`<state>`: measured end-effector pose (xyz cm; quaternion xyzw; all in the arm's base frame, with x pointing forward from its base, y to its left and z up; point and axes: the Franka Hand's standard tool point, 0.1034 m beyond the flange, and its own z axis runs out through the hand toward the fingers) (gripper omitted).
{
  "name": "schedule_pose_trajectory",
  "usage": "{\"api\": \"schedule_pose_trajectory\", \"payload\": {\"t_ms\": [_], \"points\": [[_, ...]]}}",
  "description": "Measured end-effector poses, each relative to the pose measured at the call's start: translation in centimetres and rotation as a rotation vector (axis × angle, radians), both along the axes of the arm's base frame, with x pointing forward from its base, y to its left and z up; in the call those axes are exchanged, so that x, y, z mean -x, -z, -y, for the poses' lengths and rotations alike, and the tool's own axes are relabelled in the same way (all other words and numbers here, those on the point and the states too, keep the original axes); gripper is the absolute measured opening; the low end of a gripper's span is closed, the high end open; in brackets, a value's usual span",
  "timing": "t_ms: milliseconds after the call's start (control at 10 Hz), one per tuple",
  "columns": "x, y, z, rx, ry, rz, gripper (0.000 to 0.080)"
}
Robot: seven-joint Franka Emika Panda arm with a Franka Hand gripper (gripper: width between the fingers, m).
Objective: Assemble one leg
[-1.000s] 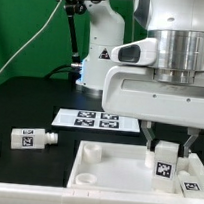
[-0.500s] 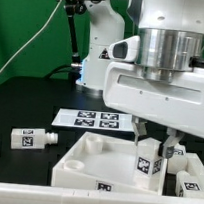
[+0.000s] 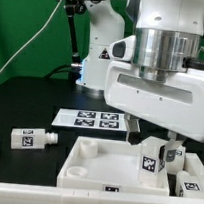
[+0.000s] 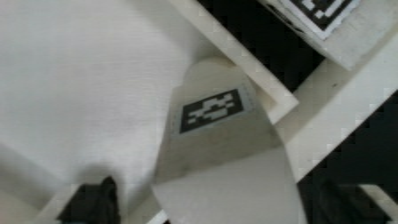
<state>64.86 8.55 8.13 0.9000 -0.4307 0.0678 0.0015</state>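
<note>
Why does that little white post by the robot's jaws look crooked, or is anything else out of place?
The leg between the gripper's open jaws leans a little over the white panel instead of standing straight. Another leg lies on its side on the black table. Nothing looks broken or spilled.

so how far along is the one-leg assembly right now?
Done: the gripper has picked up one small white tagged plastic leg. In hand: the open jaws are around that leg, tilted over a corner of the big flat white recessed panel; whether the leg is seated cannot be told. Left: fixing it in place. Another leg lies loose on the black table, by the marker board.
</note>
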Motion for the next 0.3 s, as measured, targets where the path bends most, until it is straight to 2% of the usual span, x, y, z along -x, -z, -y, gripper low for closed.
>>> {"api": "schedule_pose_trajectory", "payload": {"t_ms": [100,300], "points": [[-0.2,-0.6,0.0,-0.001,-0.025,0.006,0.0641],[0.1,-3.0,0.0,-0.015,-0.050,0.024,0.0647]]}}
